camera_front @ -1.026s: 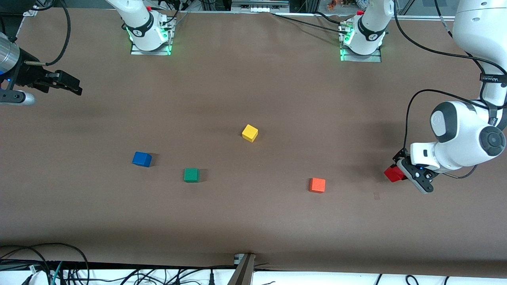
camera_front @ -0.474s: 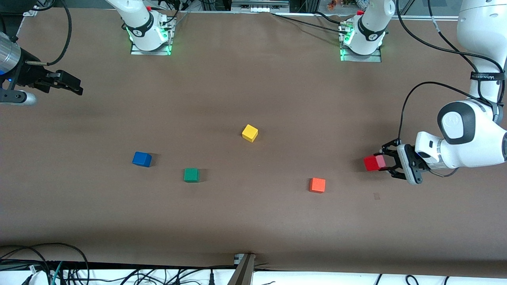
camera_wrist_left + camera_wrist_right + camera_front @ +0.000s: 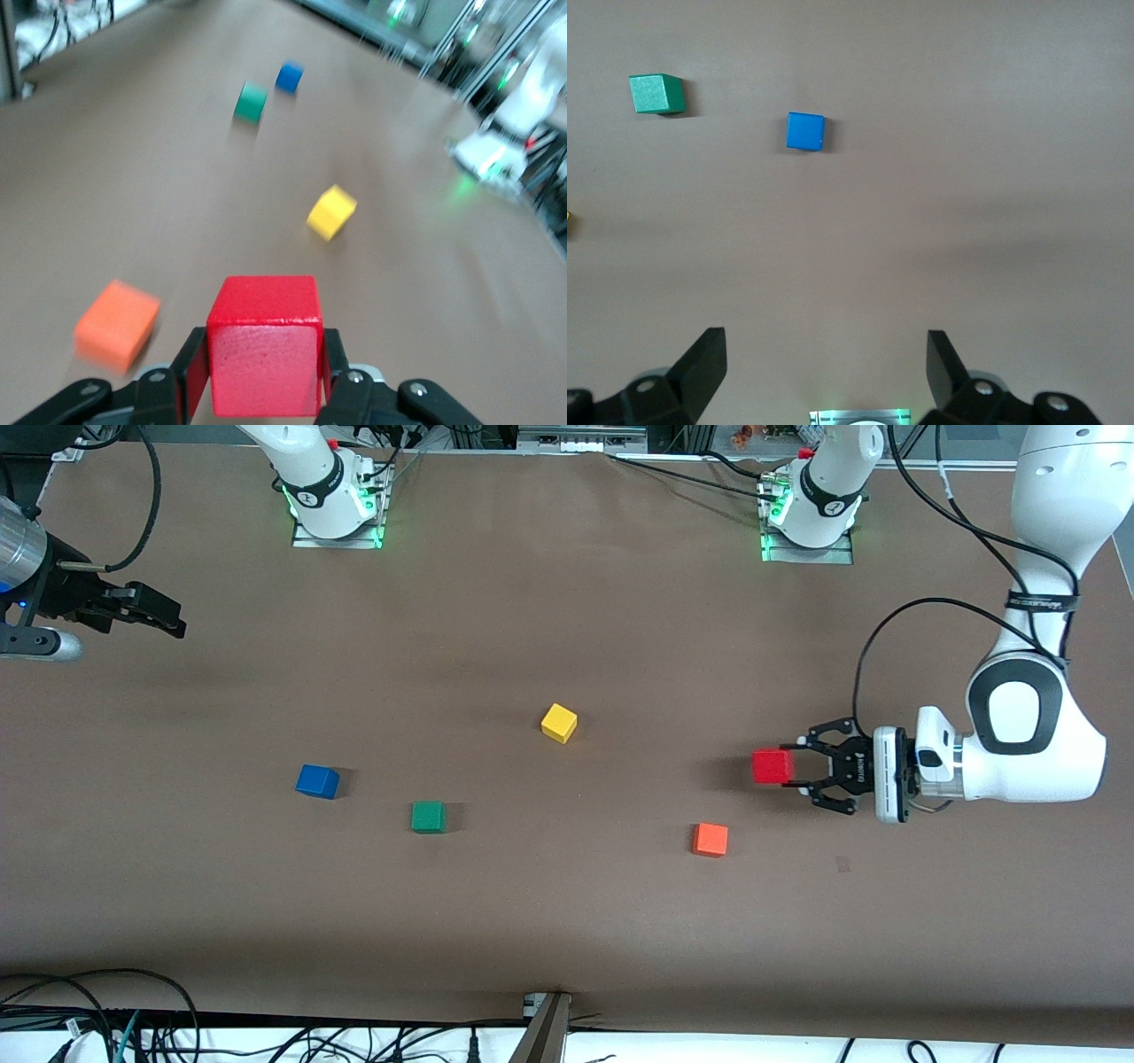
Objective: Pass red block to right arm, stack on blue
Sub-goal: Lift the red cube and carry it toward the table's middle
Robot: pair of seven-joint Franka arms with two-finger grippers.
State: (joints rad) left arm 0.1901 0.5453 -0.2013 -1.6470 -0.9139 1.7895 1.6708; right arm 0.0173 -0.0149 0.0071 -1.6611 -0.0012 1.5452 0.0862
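Red block (image 3: 771,766), a small pure-red cube, is sitting clamped between the jaws of the left gripper (image 3: 796,767) in the front view, carried in the air over the brown tabletop (image 3: 567,921) toward the left arm's end. The left arm is stretching in from that edge with its wrist turned level, so the cube is pointing toward the middle of the tabletop. A small orange cube (image 3: 710,839) is lying close by on the surface, nearer the front camera. A small yellow cube (image 3: 559,723) is resting around the middle. A small green cube (image 3: 428,816) and the small blue cube (image 3: 317,781) are lying toward the right arm's end. The right gripper (image 3: 159,615) is waiting over the tabletop by the right arm's edge, well apart from all the cubes.

In the left wrist view the red block (image 3: 266,345) is filling the foreground, with black fingers (image 3: 197,372) pressing on two of its sides. The orange cube (image 3: 116,323), the yellow cube (image 3: 331,212), the green cube (image 3: 251,102) and the blue cube (image 3: 288,76) are showing on the tabletop ahead.

In the right wrist view the right gripper (image 3: 824,359) is hanging with its jaws spread wide and holding nothing, while the blue cube (image 3: 805,131) and green cube (image 3: 656,93) are lying below it.

The step in hand appears to be carrying the block toward the handover. Next, the two grippers probably need to be meeting over the middle, with the right jaws closing on the cube's free faces ahead of the left jaws letting go.
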